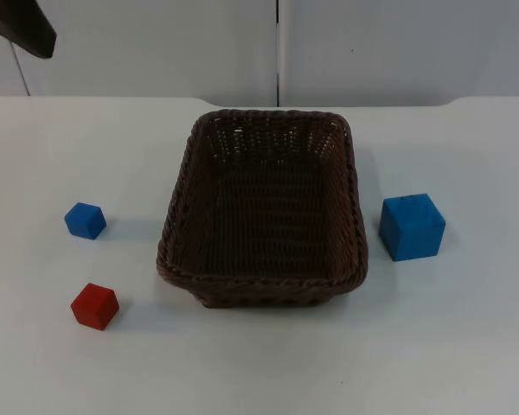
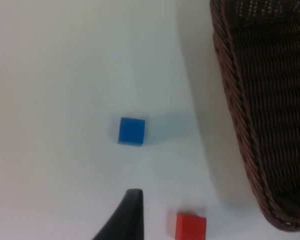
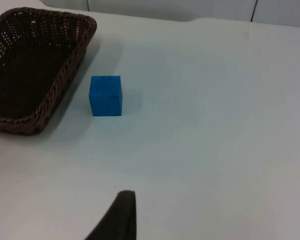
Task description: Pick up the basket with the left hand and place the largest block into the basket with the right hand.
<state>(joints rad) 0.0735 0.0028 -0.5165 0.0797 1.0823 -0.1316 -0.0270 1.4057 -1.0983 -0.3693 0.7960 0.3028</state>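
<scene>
A dark brown woven basket (image 1: 178,226) stands empty on the middle of the white table. The largest block, a blue cube (image 1: 412,226), rests just right of the basket, apart from its rim; the right wrist view shows this large blue cube (image 3: 105,95) beside the basket (image 3: 65,75). My right gripper (image 3: 124,200) hovers above the table some way short of the cube. My left gripper (image 2: 134,197) hangs high over the table left of the basket (image 2: 240,130), above a small blue cube (image 2: 131,131) and a red cube (image 2: 190,226). Part of the left arm (image 1: 22,26) reaches in at the far left.
The small blue cube (image 1: 86,220) and the red cube (image 1: 95,306) lie left of the basket, well apart from it. The grey partition wall (image 1: 277,47) closes the table's far edge. Open table lies in front of the basket and right of the large cube.
</scene>
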